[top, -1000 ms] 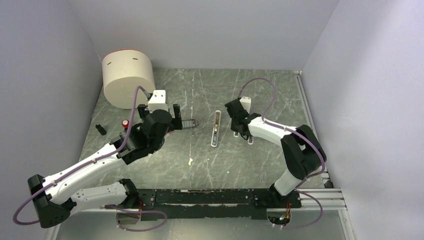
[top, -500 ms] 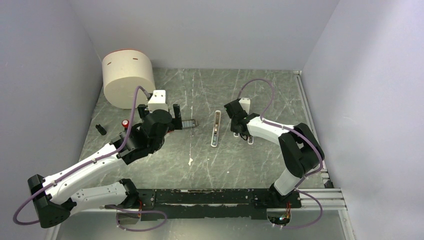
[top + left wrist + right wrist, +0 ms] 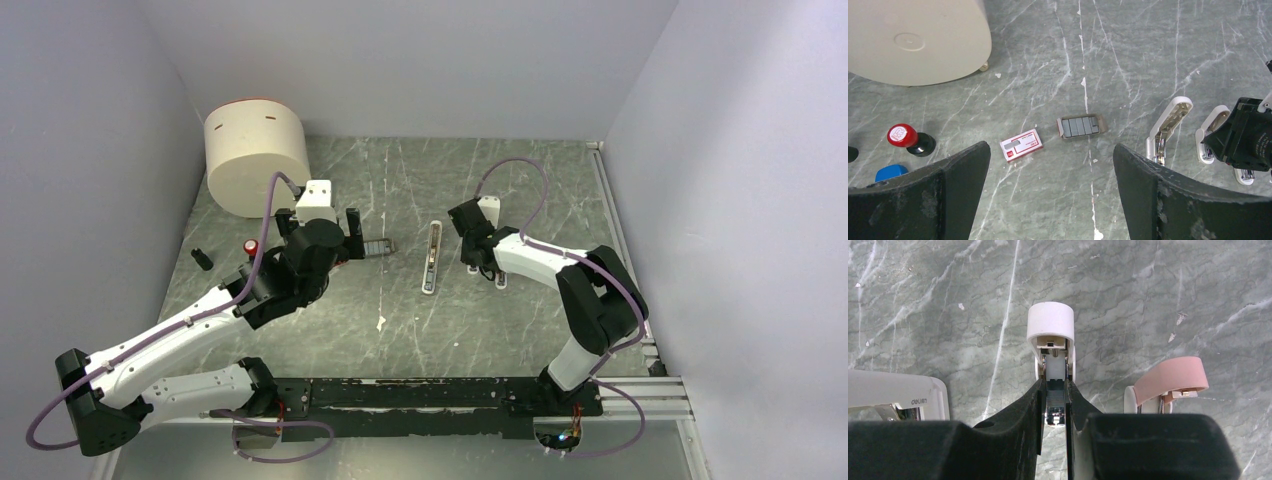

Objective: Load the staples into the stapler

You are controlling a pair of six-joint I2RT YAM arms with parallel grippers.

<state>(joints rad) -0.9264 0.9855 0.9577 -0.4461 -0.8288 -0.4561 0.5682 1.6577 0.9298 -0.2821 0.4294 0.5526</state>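
The grey marbled tabletop (image 3: 500,180) carries everything, with a big cream cylindrical container (image 3: 256,160) well off to the outer side of the left fingers (image 3: 948,195). Those fingers are spread wide and grip nothing. They hover above the tabletop with the task's small parts ahead of them.

The right fingers (image 3: 1013,440) are closed tight on a strip of staples in the open channel of a short white stapler, which juts straight out ahead of their tips.

Another stapler (image 3: 431,257), a slim white bar, lies flat just to the left of the right fingers and outside the gap of the left ones. It seems to lie opened, with a dark channel showing along it. A pink stubby piece (image 3: 1168,382) sits just right of the right fingers.

The little red-and-white box (image 3: 1021,145) lies just beyond the tip of one left finger. More staples (image 3: 1080,126), a dark grey block in a small open tray, lie beside it, ahead of the gap.

As I judge it, the loading is well under way. A strip of staples is in the right fingers, at the channel of the short white stapler. Letting go of them, seating them fully and closing the stapler are all left to do.
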